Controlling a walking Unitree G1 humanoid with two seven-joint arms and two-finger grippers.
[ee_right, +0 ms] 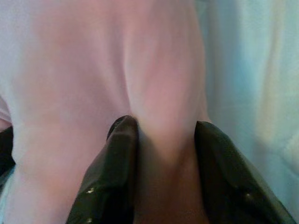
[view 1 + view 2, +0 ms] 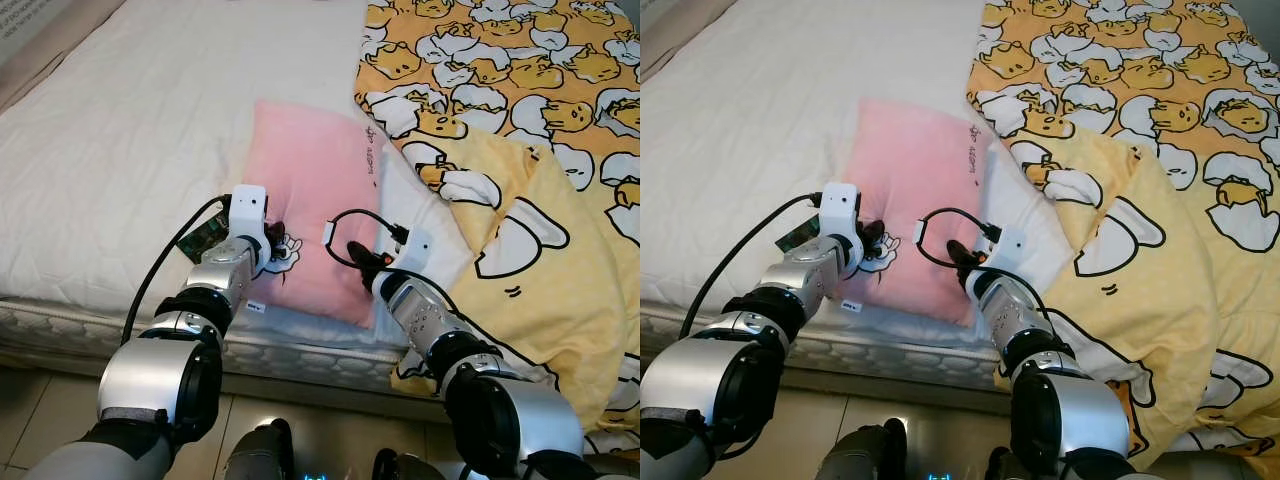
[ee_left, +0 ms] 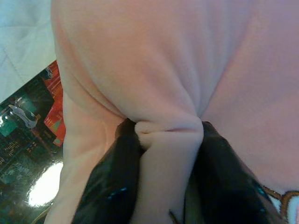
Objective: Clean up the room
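soft pink pillow (image 2: 315, 200) on quilted mattress (image 2: 150, 130)

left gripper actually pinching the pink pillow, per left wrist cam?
Yes: the left gripper has a fold of the pink pillow bunched between its black fingers.

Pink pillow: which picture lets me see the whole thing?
The left eye view: the whole pink pillow lies on the white bed beside the yellow blanket. The right eye view shows the same. Each wrist view shows just pink cloth pinched by the left end effector or right end effector.
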